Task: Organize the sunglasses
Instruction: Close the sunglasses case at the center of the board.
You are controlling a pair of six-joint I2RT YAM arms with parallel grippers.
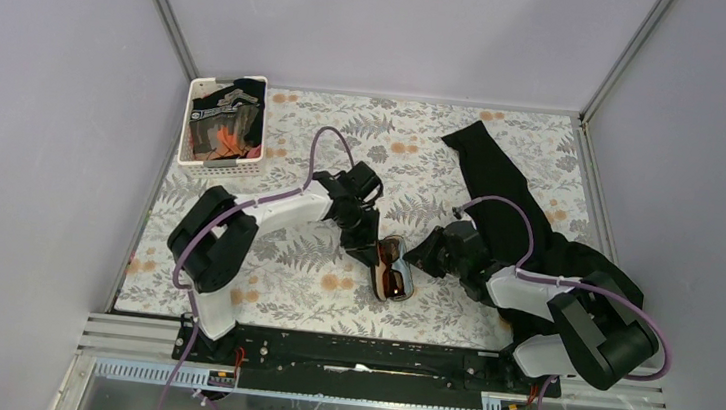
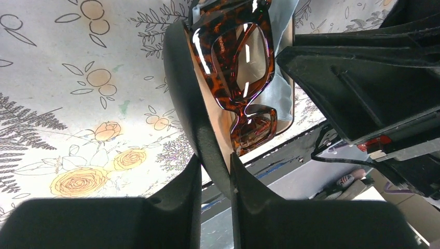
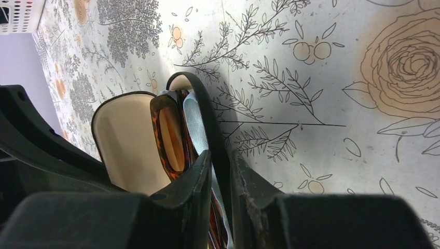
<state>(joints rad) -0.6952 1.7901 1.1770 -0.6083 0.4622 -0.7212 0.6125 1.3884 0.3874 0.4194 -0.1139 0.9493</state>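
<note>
Top external view: 1 pair of sunglasses lies in 1 open case on 1 blue cloth, mid-bench. The left end effector and the right end effector each pinch narrowly on a case rim. Print inside the 1 basket is too small to read.

tortoiseshell sunglasses, folded, inside open case

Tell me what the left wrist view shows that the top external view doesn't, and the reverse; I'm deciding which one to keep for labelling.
Only the left wrist: the left end effector pinching the rim of the open case, and a light-blue cloth under the sunglasses. Only the top external: the white basket at the far left and the black garment on the right. Both: the sunglasses lying in the case on the floral table cover.
</note>
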